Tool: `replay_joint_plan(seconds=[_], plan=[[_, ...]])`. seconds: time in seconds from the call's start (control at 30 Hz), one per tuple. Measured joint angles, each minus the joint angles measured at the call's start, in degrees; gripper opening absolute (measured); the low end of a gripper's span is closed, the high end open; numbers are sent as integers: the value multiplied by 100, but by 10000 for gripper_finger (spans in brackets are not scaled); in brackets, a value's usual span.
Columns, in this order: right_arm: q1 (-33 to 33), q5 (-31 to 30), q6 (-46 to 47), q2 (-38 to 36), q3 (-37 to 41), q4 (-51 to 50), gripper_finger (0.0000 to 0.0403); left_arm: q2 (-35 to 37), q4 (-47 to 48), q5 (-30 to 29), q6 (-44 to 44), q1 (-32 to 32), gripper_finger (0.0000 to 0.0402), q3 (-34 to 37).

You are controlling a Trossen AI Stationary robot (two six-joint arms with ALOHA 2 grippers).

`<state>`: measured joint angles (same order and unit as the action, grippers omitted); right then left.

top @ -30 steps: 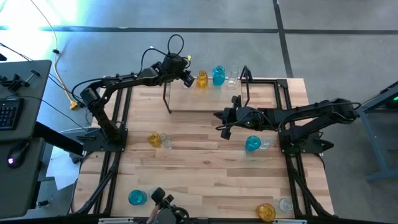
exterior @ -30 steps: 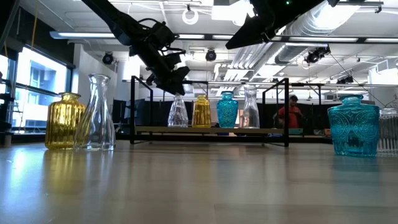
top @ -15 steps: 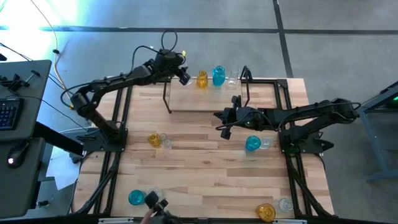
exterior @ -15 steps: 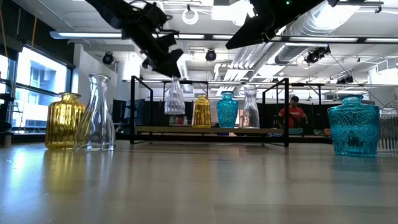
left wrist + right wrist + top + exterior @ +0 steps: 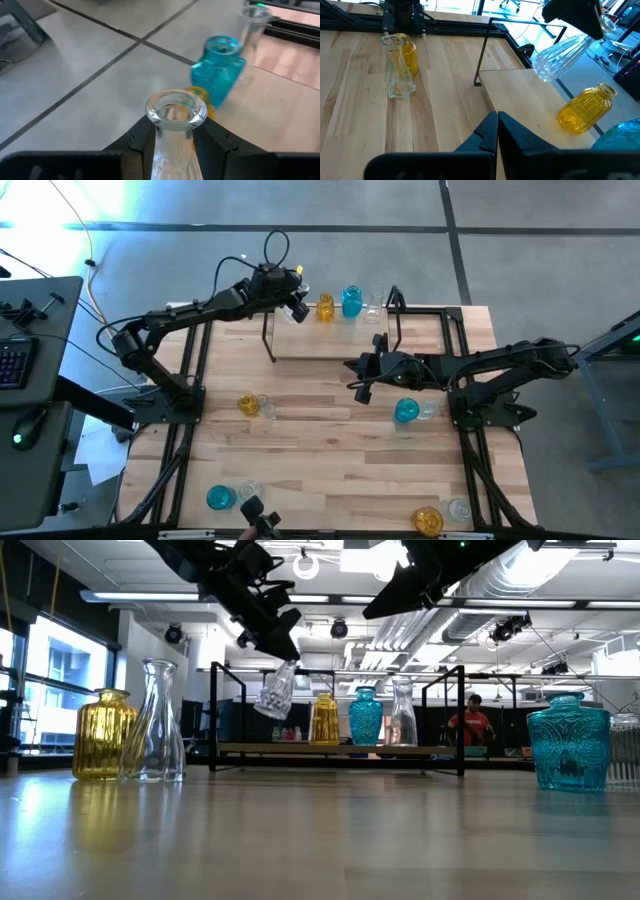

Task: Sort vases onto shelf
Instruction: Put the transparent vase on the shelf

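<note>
- Left gripper (image 5: 272,640) holds a clear vase (image 5: 275,691) by its neck, fingers pinched on either side just under the rim; the vase hangs tilted in the air above the far-left part of the shelf (image 5: 340,749), touching nothing
- On the shelf board stand an amber vase (image 5: 324,719), a teal vase (image 5: 365,717) and a second clear vase (image 5: 402,714) in a row; the free space lies left of the amber one
- Judgement: the step in hand is setting the carried vase down beside the amber vase; the tilt should be taken out first, so that the base meets the board flat and not on an edge
- Judgement: the descent wants to be slow and straight, clear of the amber vase and of the black frame upright (image 5: 213,716); glass on glass may knock the row over
- Judgement: release only once the base rests fully on the board
- Right gripper (image 5: 497,127) waits over mid-table with fingers closed on nothing
</note>
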<state>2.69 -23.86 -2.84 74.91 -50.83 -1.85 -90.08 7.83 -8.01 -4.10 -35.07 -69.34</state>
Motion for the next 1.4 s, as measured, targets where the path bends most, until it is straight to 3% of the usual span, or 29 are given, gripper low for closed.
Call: replay_joint_plan(seconds=[0.4, 0.77, 1.4], plan=[[-1, 1, -15, -2, 0, 0, 0, 0, 6, -3, 261, 326, 96, 38], [0, 3, -52, -1, 0, -4, 0, -2, -1933, -159, 795, 400, 95, 1317], [-2, 3, -15, -2, 0, -4, 0, -2, -2068, -162, 590, 393, 137, 1613]])
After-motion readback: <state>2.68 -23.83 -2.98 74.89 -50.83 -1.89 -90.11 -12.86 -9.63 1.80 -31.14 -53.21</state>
